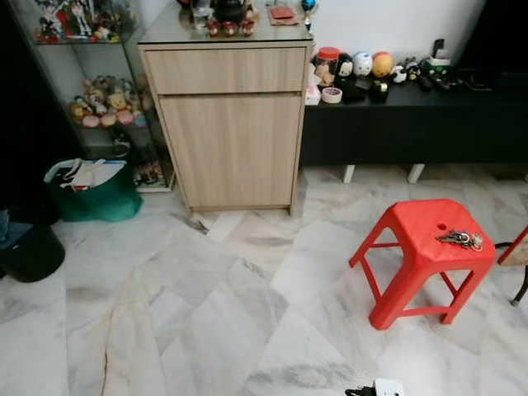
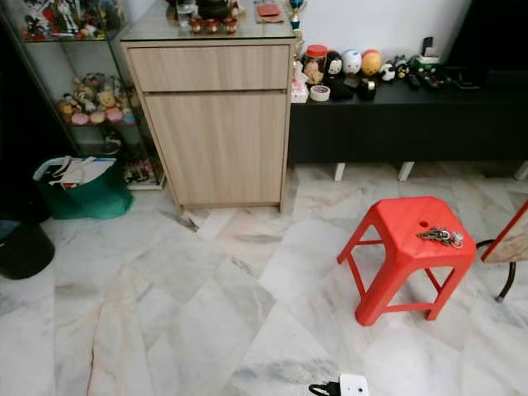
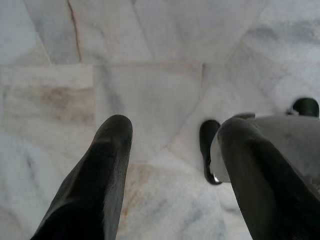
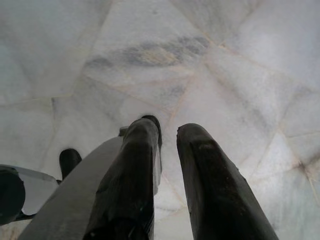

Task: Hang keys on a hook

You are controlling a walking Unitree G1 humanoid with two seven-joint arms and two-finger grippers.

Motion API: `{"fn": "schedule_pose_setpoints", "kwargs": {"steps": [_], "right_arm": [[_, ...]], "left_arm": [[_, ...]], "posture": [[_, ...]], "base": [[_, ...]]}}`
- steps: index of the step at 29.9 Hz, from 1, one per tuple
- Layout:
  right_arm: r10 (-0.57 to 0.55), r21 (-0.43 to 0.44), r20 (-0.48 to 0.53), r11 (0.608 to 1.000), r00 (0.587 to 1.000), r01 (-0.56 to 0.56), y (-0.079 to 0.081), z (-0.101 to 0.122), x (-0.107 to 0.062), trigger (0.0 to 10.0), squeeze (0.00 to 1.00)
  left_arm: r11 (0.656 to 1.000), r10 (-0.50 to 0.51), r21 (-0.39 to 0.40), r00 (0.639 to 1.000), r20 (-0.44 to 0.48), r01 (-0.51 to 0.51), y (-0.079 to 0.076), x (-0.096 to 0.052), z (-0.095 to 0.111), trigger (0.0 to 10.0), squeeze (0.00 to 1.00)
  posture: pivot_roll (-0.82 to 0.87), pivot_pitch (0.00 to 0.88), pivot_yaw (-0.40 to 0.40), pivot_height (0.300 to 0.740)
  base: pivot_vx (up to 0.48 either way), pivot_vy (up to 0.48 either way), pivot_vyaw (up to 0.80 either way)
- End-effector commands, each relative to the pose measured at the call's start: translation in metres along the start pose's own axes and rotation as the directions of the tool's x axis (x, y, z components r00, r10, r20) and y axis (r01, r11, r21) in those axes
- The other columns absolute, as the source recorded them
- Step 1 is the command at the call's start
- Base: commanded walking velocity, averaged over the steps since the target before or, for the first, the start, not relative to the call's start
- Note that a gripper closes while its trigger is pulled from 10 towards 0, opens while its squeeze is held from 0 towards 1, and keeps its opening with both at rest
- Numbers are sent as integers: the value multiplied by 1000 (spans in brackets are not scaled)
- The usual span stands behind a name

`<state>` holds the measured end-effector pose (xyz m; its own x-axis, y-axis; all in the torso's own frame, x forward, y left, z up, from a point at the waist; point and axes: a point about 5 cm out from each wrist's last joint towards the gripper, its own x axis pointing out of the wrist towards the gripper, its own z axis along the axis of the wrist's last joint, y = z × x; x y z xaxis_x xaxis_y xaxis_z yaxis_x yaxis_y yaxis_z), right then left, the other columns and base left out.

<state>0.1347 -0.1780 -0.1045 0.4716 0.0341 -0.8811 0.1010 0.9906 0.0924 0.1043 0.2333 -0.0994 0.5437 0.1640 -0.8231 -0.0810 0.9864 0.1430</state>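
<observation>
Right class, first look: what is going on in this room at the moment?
Nothing is being handled yet. A bunch of keys lies on the seat of a red plastic stool on the marble floor, ahead and to the robot's right. Both arms hang down over the floor: the left gripper is open and empty, the right gripper empty with its fingers a little apart. No hook can be made out.

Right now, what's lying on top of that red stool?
A bunch of keys lies on the red stool, near its right edge beside a small hole in the seat. The marble floor under the seat is partly hidden.
</observation>
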Motion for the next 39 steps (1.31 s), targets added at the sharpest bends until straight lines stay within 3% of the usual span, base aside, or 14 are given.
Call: {"fn": "schedule_pose_setpoints", "kwargs": {"steps": [1, 24, 34, 39], "right_arm": [[-2, 9, 4, 1000, 1000, 2, -1, 0, 0, 10000, 0], [-14, 22, -1, 1000, 1000, 14, -5, -2, -1, 10000, 0], [-13, 8, -5, 1000, 1000, 13, -7, -1, -1, 10000, 0], [-11, 13, 4, 1000, 1000, 11, -7, 0, -1, 10000, 0]], "left_arm": [[1000, -9, 23, 1000, -15, 10, 1, 0, -2, 10000, 0], [1000, -18, 8, 1000, -12, 18, -3, -1, -4, 10000, 0], [1000, -20, 0, 1000, -11, 20, -5, -1, -4, 10000, 0], [1000, -22, -4, 1000, -11, 22, -5, -1, -4, 10000, 0]], "posture": [[104, 0, 15, 736], [104, 0, -2, 736], [102, 0, -10, 736], [100, 0, -9, 736]], "base": [[0, 0, 0], [0, -304, 0], [0, -324, -726], [0, -323, 0]]}}
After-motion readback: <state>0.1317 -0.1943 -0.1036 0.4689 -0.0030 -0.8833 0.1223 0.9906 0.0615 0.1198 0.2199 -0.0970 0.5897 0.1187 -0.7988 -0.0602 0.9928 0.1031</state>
